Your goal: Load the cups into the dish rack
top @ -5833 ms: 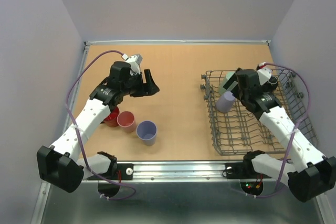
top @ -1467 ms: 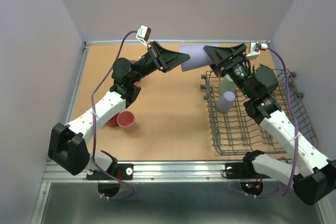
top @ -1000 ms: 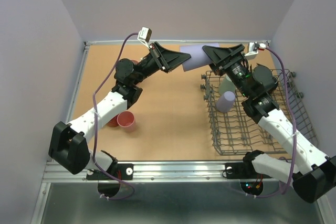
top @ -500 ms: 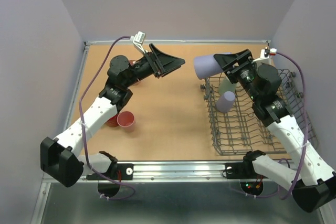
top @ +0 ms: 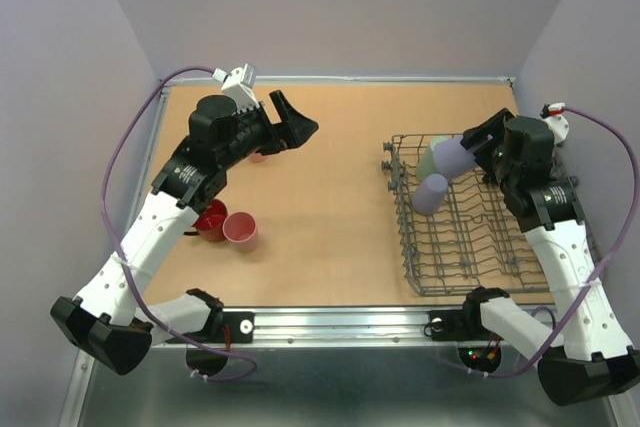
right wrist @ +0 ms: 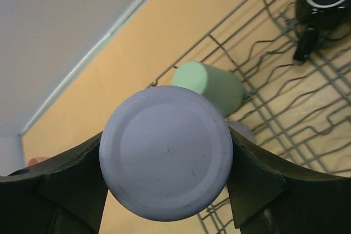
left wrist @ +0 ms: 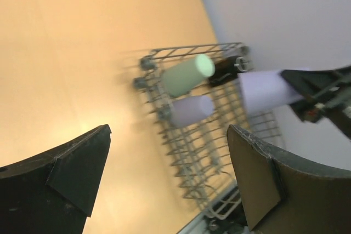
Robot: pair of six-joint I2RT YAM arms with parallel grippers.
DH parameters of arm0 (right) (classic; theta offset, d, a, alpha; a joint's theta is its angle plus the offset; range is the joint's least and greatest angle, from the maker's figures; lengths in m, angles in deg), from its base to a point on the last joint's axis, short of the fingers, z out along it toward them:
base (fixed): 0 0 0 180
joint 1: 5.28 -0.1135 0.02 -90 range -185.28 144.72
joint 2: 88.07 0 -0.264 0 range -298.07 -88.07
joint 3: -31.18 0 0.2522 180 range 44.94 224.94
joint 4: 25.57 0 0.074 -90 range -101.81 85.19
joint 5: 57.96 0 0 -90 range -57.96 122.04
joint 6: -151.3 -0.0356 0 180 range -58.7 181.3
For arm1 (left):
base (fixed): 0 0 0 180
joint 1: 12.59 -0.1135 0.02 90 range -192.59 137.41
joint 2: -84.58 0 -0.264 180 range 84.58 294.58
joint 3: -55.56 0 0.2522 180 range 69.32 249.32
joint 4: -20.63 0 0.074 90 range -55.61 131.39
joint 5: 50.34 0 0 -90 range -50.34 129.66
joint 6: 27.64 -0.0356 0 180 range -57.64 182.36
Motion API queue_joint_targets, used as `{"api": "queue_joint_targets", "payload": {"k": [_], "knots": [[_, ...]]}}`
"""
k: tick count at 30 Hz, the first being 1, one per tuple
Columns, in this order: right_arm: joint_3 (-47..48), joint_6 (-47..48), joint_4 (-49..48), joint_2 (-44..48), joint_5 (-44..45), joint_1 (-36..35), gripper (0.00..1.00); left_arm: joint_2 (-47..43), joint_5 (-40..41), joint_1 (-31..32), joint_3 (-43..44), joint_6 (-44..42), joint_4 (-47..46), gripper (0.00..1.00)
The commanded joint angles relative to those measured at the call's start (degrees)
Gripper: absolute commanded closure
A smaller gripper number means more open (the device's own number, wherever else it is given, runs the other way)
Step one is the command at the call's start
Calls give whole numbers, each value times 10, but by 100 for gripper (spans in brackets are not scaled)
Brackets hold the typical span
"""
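While the right pincer (top: 478, 150) clenches a lavender cup (right wrist: 166, 160) over the dish rack (top: 405, 237), the sage-green cup (right wrist: 211, 86) lies just beyond its grasp — a careless descent could knock it or jam on the rack. The left pincer (left wrist: 170, 179) gapes empty, far to the other's left; no writing is readable.

Overhead view, wrist close-ups, dish rack (top: 478, 259) shared
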Motion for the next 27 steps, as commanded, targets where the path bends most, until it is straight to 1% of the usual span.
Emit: {"api": "queue_joint_targets", "payload": {"k": [1, 5, 7, 10, 14, 18, 27], "knots": [[51, 41, 87, -3, 112, 1, 100, -15, 83, -3, 26, -72, 89, 1], [26, 29, 118, 1, 136, 1, 100, -19, 58, -3, -9, -77, 79, 1], [8, 33, 125, 6, 156, 1, 100, -21, 32, -3, -21, -77, 71, 1], [-19, 41, 132, 1, 158, 1, 100, -25, 14, -3, -37, -76, 60, 1], [-58, 27, 129, -13, 165, 0, 100, -23, 19, -3, -45, -84, 66, 1], [-83, 24, 122, -34, 181, 1, 100, -19, 25, -3, -36, -100, 82, 1], [-141, 14, 63, -68, 177, 1, 100, -19, 34, -3, -38, -112, 92, 1]]}}
